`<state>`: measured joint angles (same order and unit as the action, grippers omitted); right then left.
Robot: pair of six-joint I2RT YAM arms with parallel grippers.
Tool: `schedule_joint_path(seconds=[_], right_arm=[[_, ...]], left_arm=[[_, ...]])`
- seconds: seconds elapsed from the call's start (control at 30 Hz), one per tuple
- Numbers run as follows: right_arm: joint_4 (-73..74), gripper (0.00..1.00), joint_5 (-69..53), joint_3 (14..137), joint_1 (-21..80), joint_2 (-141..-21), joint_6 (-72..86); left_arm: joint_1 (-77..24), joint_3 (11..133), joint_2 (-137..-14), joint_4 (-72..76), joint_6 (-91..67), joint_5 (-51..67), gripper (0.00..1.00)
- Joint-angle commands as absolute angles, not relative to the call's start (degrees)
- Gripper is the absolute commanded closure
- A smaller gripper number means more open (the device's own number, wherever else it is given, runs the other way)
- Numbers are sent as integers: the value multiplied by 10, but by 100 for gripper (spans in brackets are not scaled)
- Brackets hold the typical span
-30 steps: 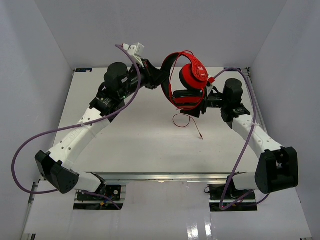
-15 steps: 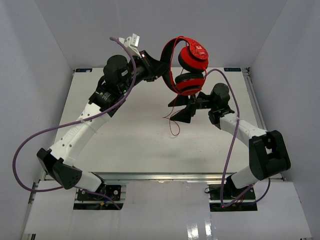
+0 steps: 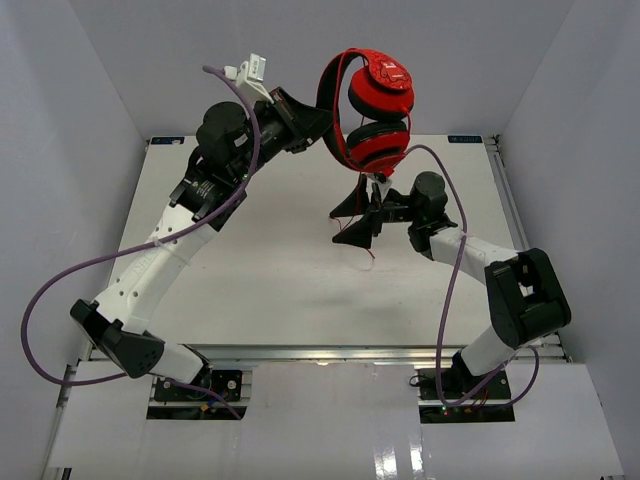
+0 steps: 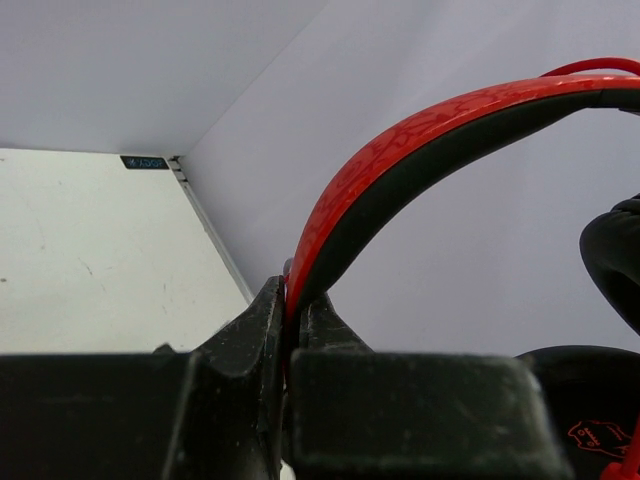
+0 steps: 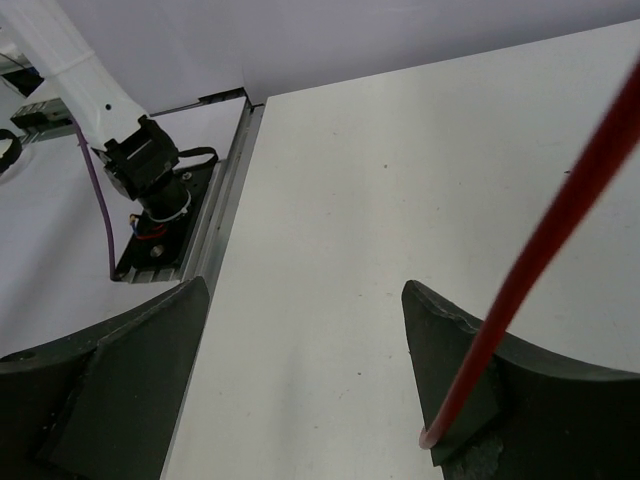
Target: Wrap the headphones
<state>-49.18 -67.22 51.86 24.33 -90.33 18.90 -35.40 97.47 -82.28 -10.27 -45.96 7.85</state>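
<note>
The red headphones [image 3: 378,100] hang high above the far part of the table, earcups stacked one above the other. My left gripper [image 3: 316,126] is shut on the dark-and-red headband [image 4: 430,140] and carries them; the jaws pinch the band's middle. An earcup edge [image 4: 615,260] shows at the right of the left wrist view. The thin red cable [image 3: 370,250] dangles from the lower earcup. My right gripper [image 3: 352,224] is open below the headphones, pointing left. The cable [image 5: 560,220] crosses in front of its right finger [image 5: 470,370], not clamped; the gripper [image 5: 305,285] holds nothing.
The white table [image 3: 250,270] lies below, boxed in by grey walls on three sides. Thick purple robot cables [image 3: 60,290] loop beside both arms. The left arm's base [image 5: 150,165] stands at the table's near edge in the right wrist view.
My left gripper has lifted the headphones higher. My right gripper has moved left and down from beside the lower earcup to beneath it. The cable has come up off the table.
</note>
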Motion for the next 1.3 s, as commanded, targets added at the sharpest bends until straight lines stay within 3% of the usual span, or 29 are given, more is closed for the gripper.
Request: schedule_joint_path(seconds=[0.0,0.2,0.3,0.43,0.6,0.8,1.0,1.27], right_arm=[[-539,19,-676,465,258,-887,162],[-615,30,-687,392,273,-862,215],[-658,43,-689,378,283,-853,258],[-604,73,-683,375,291,-815,236],[-157,90,-579,464,295,-729,-45],[203,92,-303,635,320,-657,-333],[301,92,-64,730,402,-635,-498],[346,92,71,731,457,-651,-632]], left_arm=[[-356,1008,-793,-66,-487,-1,100],[-355,1007,-779,-38,-492,-123,100],[-355,1024,-786,-34,-492,-144,100],[-355,1035,-793,-35,-476,-192,100],[-355,977,-767,-5,-423,-263,100],[-350,880,-737,60,-348,-316,100],[-349,850,-759,72,-317,-335,100],[-342,850,-815,65,-305,-365,100]])
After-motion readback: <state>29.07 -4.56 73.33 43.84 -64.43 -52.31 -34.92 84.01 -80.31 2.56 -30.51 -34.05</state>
